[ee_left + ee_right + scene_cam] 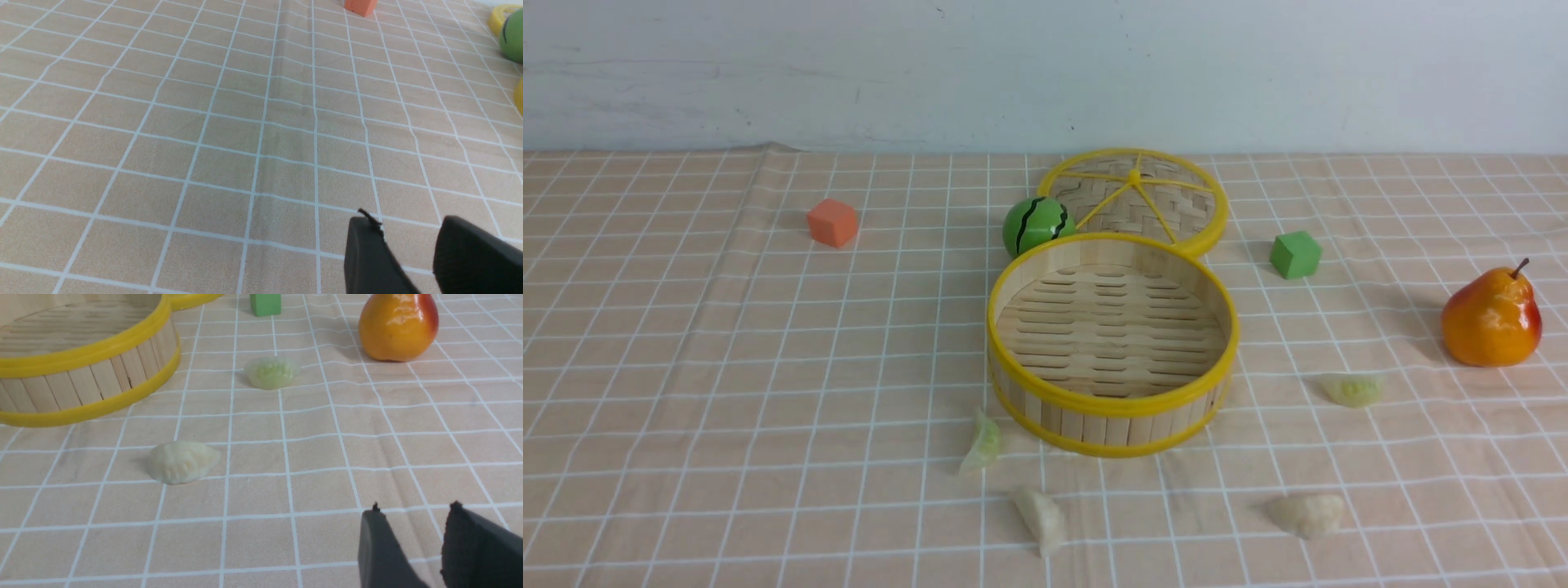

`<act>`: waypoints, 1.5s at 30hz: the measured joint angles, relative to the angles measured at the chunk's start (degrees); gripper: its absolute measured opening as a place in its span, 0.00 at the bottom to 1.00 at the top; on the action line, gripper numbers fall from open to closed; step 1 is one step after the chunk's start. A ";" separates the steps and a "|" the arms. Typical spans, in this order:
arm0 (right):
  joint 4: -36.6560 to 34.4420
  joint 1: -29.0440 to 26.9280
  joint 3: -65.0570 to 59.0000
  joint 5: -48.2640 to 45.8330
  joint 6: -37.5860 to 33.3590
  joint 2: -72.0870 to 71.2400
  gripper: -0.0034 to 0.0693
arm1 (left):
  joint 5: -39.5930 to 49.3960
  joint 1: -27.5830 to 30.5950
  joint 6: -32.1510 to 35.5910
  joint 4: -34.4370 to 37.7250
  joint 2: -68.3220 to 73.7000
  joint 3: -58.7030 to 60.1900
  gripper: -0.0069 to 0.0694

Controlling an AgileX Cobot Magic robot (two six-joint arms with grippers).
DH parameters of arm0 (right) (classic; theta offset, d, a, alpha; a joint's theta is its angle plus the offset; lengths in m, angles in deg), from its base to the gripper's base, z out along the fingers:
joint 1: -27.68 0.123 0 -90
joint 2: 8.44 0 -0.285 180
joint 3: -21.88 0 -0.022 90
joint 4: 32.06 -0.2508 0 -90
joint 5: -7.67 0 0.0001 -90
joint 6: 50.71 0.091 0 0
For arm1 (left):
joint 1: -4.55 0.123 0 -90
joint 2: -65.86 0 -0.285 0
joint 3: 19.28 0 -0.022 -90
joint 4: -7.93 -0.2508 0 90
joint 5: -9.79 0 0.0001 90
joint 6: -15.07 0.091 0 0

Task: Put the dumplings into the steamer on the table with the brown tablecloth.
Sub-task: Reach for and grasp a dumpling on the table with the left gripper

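Wide forward overview; low wrist close-ups; tablecloth (727,367) common to all.

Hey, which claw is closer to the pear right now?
Right. The right claw has the pear ahead in its wrist view; the left claw faces the orange cube, on the opposite side.

bright, soft and even across all three views, lit from above and somewhat rightward. faint, blurred shadows left of the pear (1492,320) and green cube (1295,254). white glare on the pear's skin. mildly soft and washed-out; dumplings (1309,514) low in contrast against the brown tablecloth (727,367).
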 joint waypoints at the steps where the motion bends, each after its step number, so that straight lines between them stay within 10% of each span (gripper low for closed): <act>1: -0.08 0.00 0.00 0.00 0.00 0.00 0.38 | 0.00 0.00 0.00 0.00 0.00 0.00 0.40; 18: -4.91 0.00 0.00 -0.07 0.47 0.00 0.38 | -2.04 0.00 -3.98 5.47 0.00 0.00 0.40; 24: -35.57 0.00 -0.48 -1.42 13.46 0.00 0.38 | -4.37 0.00 -30.80 43.17 0.00 0.00 0.40; 33: -51.99 0.00 -0.53 0.56 13.16 0.00 0.38 | -5.85 0.00 -35.80 52.86 0.00 0.00 0.40; 42: -50.42 0.00 6.52 -5.66 -6.07 1.04 0.34 | -0.54 0.00 -5.23 47.49 1.11 -15.20 0.36; 45: -44.16 0.00 15.24 -7.17 -11.17 9.73 0.18 | 8.10 0.00 5.96 40.58 10.90 -26.19 0.21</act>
